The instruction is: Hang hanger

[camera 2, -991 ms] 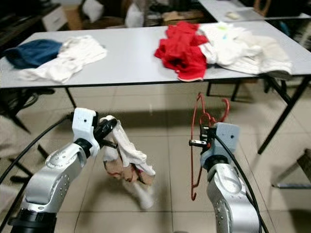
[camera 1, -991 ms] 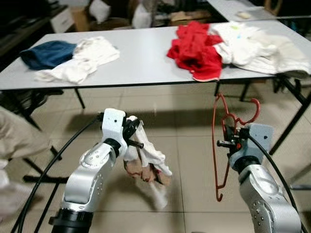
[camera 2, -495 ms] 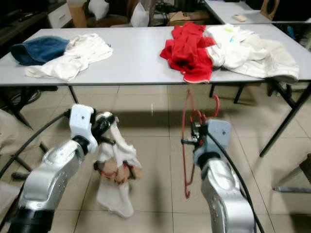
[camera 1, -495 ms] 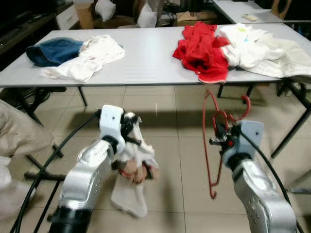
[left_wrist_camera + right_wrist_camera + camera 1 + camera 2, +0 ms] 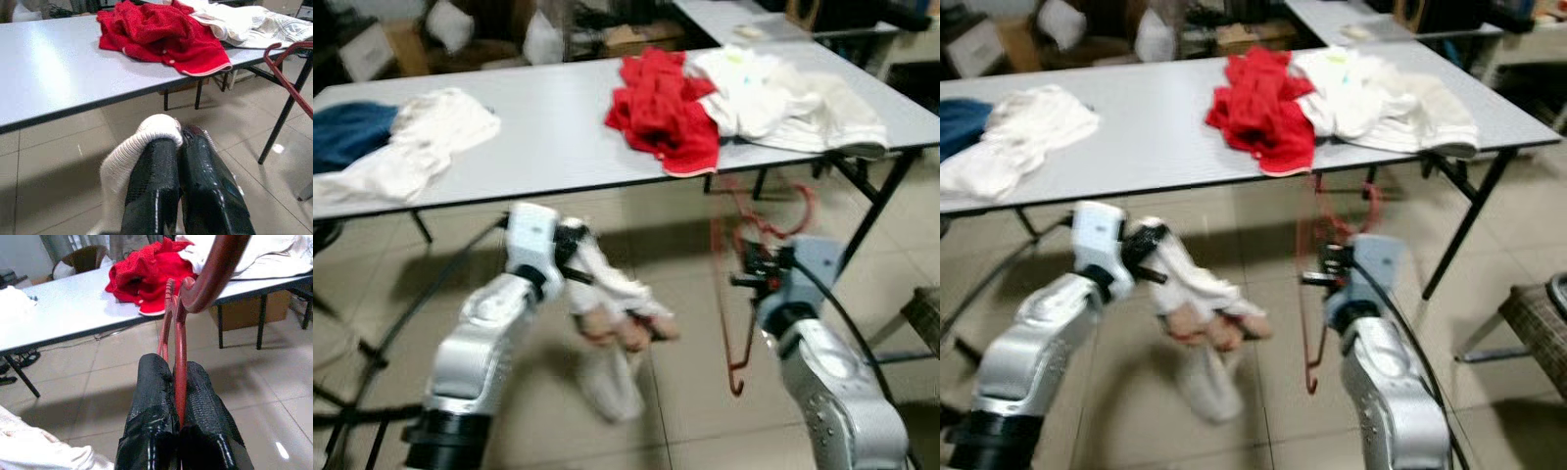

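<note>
Below the table, right hand clamps the red hanger; left hand pinches white cloth.

Both arms are chunky rounded silver shells with boxy wrist blocks, the left white and the right pale blue-grey, a black cable looping off each. The left gripper and right gripper have long glossy black fingers with textured pads.

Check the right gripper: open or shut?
Shut on the hanger: the right gripper has both fingers pressed against the red wire, which hangs below it.
</note>
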Robot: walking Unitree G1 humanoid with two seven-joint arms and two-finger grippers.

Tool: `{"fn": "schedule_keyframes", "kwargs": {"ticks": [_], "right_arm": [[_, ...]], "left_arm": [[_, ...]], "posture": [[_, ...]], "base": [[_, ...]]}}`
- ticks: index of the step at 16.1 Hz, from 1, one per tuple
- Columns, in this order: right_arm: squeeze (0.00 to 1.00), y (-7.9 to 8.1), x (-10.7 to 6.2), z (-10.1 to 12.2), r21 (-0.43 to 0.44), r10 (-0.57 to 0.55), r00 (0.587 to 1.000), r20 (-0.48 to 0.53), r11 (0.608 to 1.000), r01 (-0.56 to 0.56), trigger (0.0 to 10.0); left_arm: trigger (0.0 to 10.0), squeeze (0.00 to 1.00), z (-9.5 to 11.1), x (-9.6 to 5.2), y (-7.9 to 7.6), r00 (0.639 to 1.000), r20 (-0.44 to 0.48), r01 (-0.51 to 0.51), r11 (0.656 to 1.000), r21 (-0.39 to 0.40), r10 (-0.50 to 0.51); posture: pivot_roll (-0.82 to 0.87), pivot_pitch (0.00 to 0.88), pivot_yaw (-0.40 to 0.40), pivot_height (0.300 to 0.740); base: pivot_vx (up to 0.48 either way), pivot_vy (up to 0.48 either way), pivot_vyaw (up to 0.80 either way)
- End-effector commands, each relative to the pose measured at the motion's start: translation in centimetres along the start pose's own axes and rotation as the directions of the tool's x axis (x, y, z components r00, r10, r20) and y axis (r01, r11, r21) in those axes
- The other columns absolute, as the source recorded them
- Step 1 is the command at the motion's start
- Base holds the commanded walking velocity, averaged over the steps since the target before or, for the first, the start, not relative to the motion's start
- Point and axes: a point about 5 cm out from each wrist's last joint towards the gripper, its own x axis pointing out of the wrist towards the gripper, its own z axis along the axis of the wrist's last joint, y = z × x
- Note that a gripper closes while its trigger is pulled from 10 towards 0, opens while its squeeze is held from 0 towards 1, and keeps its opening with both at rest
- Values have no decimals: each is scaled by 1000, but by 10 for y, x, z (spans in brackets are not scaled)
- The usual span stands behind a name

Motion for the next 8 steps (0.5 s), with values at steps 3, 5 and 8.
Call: {"fn": "schedule_keyframes", "kwargs": {"ticks": [3, 5, 8], "right_arm": [[0, -6, 0, 2, -6, -17, 1000, 2, 1000, 18, 10000], [0, -6, 0, 2, -4, -16, 1000, 1, 1000, 16, 10000], [0, -6, 0, 2, -7, -14, 1000, 1, 1000, 14, 10000]], "left_arm": [[10000, 0, 10, 3, -7, 999, 38, 25, 1000, 4, -25], [10000, 0, 10, 3, -6, 999, 38, 25, 1000, 2, -25], [10000, 0, 10, 3, -6, 999, 39, 25, 1000, 1, -25]], "posture": [[-134, 0, 62, 740], [-134, 0, 63, 740], [-131, 0, 63, 740]], "base": [[375, 0, 0], [379, 0, 0], [382, 0, 0]]}}
